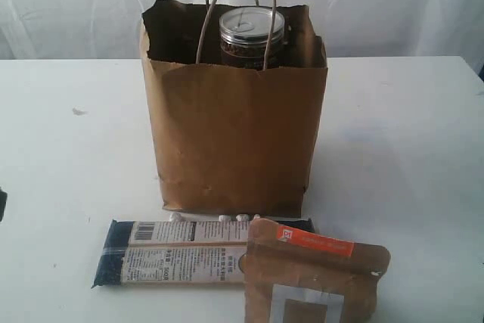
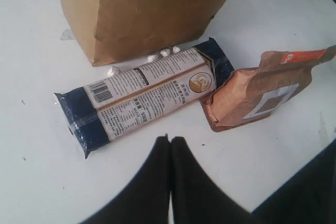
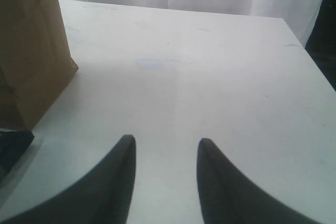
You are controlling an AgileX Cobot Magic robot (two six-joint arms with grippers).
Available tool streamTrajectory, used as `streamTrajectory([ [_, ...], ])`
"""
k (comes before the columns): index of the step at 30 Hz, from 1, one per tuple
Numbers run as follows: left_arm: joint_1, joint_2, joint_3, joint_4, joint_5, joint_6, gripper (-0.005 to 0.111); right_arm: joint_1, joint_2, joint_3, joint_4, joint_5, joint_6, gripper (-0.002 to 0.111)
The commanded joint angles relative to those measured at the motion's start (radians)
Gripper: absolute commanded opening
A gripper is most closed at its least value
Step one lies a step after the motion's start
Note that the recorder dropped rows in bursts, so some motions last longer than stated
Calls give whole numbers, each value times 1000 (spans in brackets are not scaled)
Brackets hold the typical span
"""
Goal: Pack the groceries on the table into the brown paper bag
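The brown paper bag (image 1: 234,134) stands upright on the white table (image 1: 401,134), with a clear jar (image 1: 251,35) showing in its open top. In front of it lie the long dark-blue packet (image 1: 178,253) and the brown pouch with orange strip (image 1: 314,277). In the left wrist view the packet (image 2: 142,95) and pouch (image 2: 257,95) lie beyond my left gripper (image 2: 170,139), which is shut on nothing. My right gripper (image 3: 165,142) stands open over bare table (image 3: 210,77), with the bag (image 3: 29,51) off to one side. Only the tip of my left gripper shows at the left edge of the exterior view.
Small white pellets (image 1: 231,218) lie along the bag's front foot, also as pellets (image 2: 157,56) in the left wrist view. A white curtain (image 1: 393,5) hangs behind the table. The table's far right edge (image 3: 307,51) is near the right arm.
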Motion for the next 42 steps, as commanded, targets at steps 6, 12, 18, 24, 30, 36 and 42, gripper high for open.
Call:
streamTrajectory([
  [6, -5, -7, 5, -15, -223, -5, 0, -3, -4, 2, 2, -6, -2, 36],
  [12, -3, -125, 118, -7, -496, -5, 0, -3, -4, 2, 2, -6, -2, 36],
  [18, 174, -434, 434, -1, -646, -14, 0, -3, -4, 2, 2, -6, -2, 36],
  [24, 257, -589, 620, 43, -629, -14, 0, -3, -4, 2, 2, -6, -2, 36],
  [30, 265, -591, 733, 59, -629, -14, 0, -3, -4, 2, 2, -6, -2, 36],
  [36, 265, -591, 734, 94, -614, -14, 0, -3, -4, 2, 2, -6, -2, 36],
  [42, 265, -591, 734, 154, -612, -106, 0, -3, -4, 2, 2, -6, 42, 36],
])
